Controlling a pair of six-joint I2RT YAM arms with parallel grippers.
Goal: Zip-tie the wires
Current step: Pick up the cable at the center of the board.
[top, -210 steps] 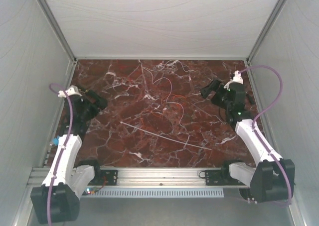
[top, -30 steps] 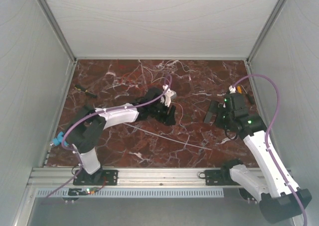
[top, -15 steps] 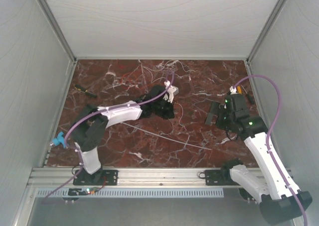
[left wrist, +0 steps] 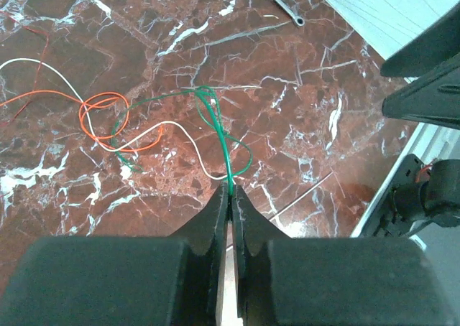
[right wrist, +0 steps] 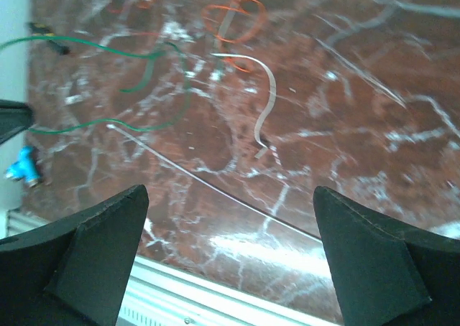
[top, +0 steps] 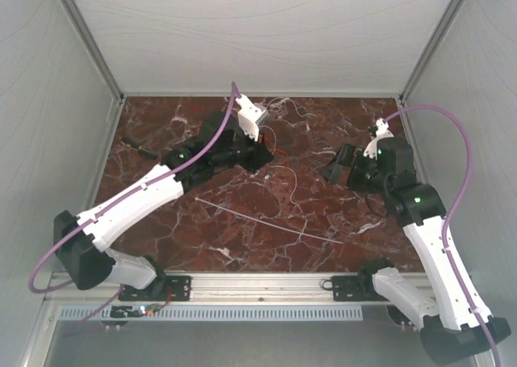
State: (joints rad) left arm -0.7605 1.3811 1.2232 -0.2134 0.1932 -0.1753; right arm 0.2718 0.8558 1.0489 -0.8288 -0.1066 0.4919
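My left gripper (left wrist: 230, 191) is shut on a thin green wire (left wrist: 215, 121) that rises from the marble to the jaws. Orange loops (left wrist: 100, 118) and a white strand (left wrist: 198, 164) of the wires lie tangled under it. From above, the left gripper (top: 257, 155) is over the far middle of the table. The zip tie (top: 266, 220), a straight pale strip, lies diagonally nearer the front. My right gripper (top: 335, 169) is at the right, open and holding nothing. Its wrist view has the zip tie (right wrist: 208, 184) between the wide fingers (right wrist: 108, 233), with the white wire (right wrist: 262, 103) beyond.
A screwdriver (top: 137, 147) lies at the far left of the table. A blue clip (right wrist: 21, 164) sits at the left edge. Grey walls enclose the table on three sides, and a metal rail (top: 258, 284) runs along the near edge.
My left gripper has moved toward the middle of the table and shut on the green wire, lifting it. My right gripper has shifted slightly toward the near edge and stayed open.
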